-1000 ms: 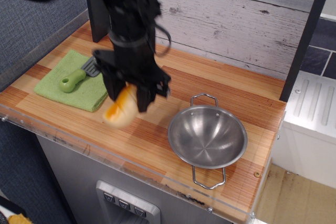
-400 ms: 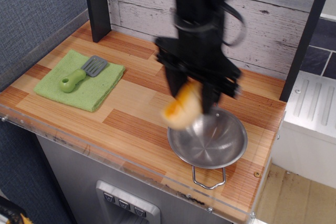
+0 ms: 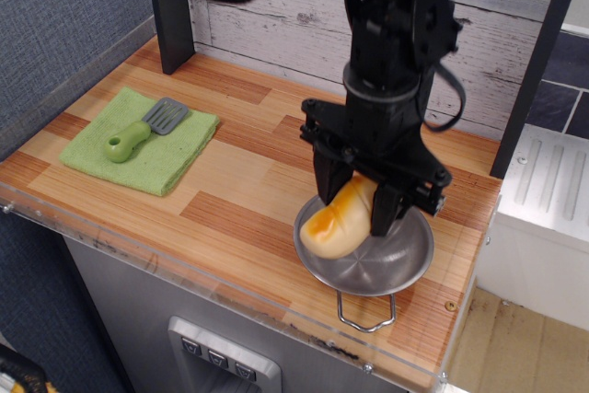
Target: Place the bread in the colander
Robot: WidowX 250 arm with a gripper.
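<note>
My black gripper (image 3: 354,200) is shut on the bread (image 3: 337,222), a glossy pale yellow toy loaf with an orange-brown end. The bread hangs tilted, its lower end over the left rim of the colander (image 3: 405,266). The colander is a shiny steel bowl with a wire loop handle (image 3: 365,314) at the front. The gripper and arm stand over the bowl and hide its far half and rear handle. I cannot tell whether the bread touches the bowl.
A green cloth (image 3: 147,144) lies at the left of the wooden counter (image 3: 235,192), with a green-handled grey spatula (image 3: 143,129) on it. A dark post (image 3: 171,8) stands at the back left. A plank wall runs behind. The counter's front edge has a clear strip.
The gripper has carried the bread from beside the green cloth rightward across the counter, and now holds it over the colander.
</note>
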